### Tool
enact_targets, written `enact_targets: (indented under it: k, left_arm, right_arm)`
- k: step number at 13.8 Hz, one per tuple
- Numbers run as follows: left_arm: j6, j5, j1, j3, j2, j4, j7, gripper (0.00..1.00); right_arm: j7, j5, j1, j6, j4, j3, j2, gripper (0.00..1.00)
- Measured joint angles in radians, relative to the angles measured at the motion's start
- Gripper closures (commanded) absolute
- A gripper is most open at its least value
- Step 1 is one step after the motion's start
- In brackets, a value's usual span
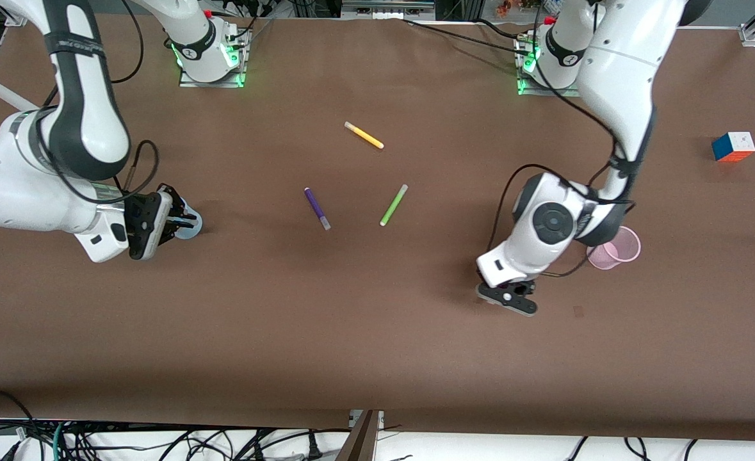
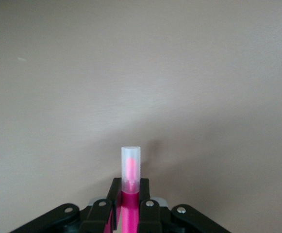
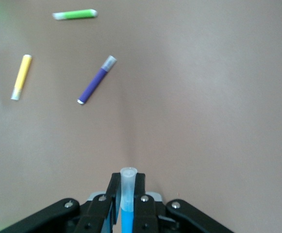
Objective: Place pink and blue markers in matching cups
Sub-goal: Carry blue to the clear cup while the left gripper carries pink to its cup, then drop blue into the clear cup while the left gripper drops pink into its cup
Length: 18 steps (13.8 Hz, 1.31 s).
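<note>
My left gripper is shut on the magenta-pink marker, whose pale cap sticks out past the fingers. In the front view this gripper hangs low over bare table, beside the pale pink cup, which its arm partly covers. The pink marker is hidden there. My right gripper is shut on the blue marker, pale cap outward. In the front view this gripper is at the pale blue cup and partly hides it. Only a sliver of the blue cup shows in the right wrist view, at the bottom left corner.
A purple marker, a lime-green marker and a yellow marker lie in the middle of the table. They also show in the right wrist view: purple, green, yellow. A colour cube sits at the left arm's end.
</note>
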Motion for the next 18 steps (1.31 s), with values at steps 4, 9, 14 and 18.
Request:
enact_targets:
  k: [4,9,14,18]
  left_arm:
    - [-0.085,-0.012,0.103,-0.009,-0.084,0.005,0.24,1.0]
    - [-0.315,-0.266,0.259,-0.012,-0.143,0.085,0.68,1.0]
    - [-0.515,-0.584,0.429,-0.013,-0.129,0.091,1.141,1.0]
    - [-0.669,-0.717,0.536,-0.014,-0.098,0.089,1.443,1.0]
  right_arm:
    - [-0.256,0.119,-0.094,-0.055,-0.066,-0.004,0.012,1.0]
    - [-0.456,0.16,-0.136,-0.087,-0.088,-0.004,0.016,1.0]
    - [-0.516,0.188,-0.155,-0.093,-0.133,-0.004,0.02,0.0]
    - [-0.496,0.196,-0.177,-0.097,-0.123,-0.004,0.017,0.0]
